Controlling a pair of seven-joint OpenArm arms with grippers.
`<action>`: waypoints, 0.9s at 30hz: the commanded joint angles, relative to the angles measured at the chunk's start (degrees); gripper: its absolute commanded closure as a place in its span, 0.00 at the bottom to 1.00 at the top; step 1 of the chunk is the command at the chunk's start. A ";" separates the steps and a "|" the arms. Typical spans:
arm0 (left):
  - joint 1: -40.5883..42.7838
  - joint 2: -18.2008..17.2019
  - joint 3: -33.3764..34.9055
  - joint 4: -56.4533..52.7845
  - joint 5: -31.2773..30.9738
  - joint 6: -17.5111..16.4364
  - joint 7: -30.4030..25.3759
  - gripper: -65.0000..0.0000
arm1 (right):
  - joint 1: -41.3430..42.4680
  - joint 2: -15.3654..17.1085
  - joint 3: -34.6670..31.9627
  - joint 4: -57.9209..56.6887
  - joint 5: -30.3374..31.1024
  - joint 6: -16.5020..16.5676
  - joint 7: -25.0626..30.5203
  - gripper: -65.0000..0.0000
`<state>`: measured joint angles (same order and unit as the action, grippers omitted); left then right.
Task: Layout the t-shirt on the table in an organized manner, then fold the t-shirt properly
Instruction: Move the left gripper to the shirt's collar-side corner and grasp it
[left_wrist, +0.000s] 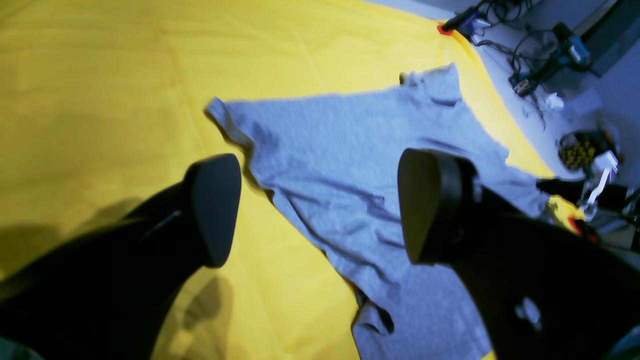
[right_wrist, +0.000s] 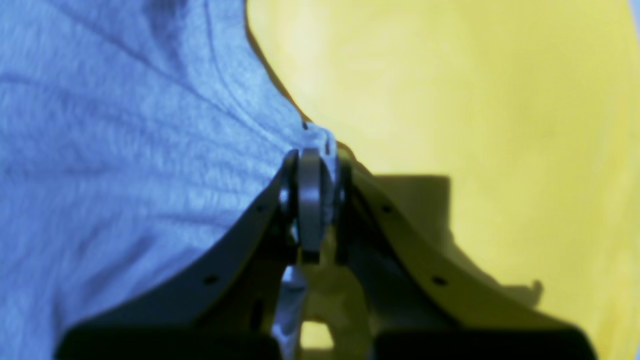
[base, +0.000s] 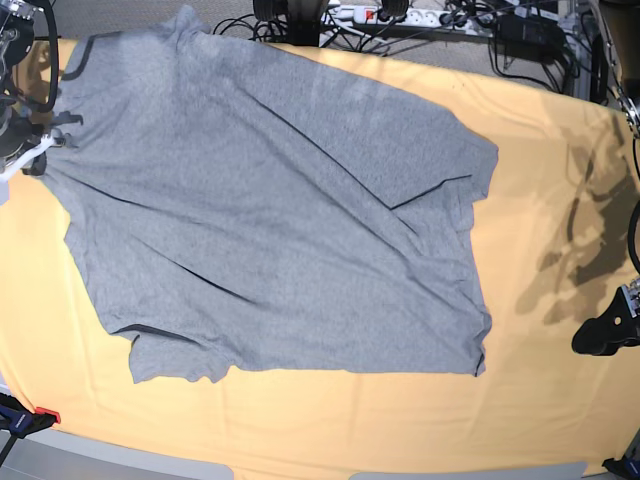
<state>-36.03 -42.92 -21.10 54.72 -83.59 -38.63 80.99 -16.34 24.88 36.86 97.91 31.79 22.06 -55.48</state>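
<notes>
Now | right gripper (right_wrist: 310, 200) pinching t-shirt (base: 270, 210) edge | left gripper (left_wrist: 315, 205) agape, seemingly aloft

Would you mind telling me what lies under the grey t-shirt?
The heather-grey cotton t-shirt lies spread on the pale yellow-orange cloth-covered table, which shows all around it. Whatever is beneath the fabric itself is covered.

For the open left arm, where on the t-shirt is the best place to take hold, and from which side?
Probably the sleeve hem corner of the t-shirt nearest the left gripper. It lies flat at the cloth's outer edge with bare table beside it, so coming in from that open side lets one jaw slide under the hem. The right gripper already pinches the opposite edge.
</notes>
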 joint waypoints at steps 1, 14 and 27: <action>-1.16 -1.25 -1.25 0.79 -1.41 -0.11 -0.99 0.24 | 0.83 1.29 0.63 0.83 -1.36 -1.27 1.07 1.00; 13.97 -1.75 -4.00 0.83 -1.41 -0.07 -0.99 0.24 | 3.67 1.49 0.70 1.07 -6.32 -1.05 1.49 0.52; 30.64 -1.86 -4.00 15.93 -1.41 -0.24 -0.99 0.24 | 4.09 2.86 14.56 5.03 9.55 5.95 -3.37 0.46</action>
<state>-4.62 -43.18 -24.71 69.91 -83.61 -38.61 80.42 -12.60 26.30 50.98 101.95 41.06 27.86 -59.83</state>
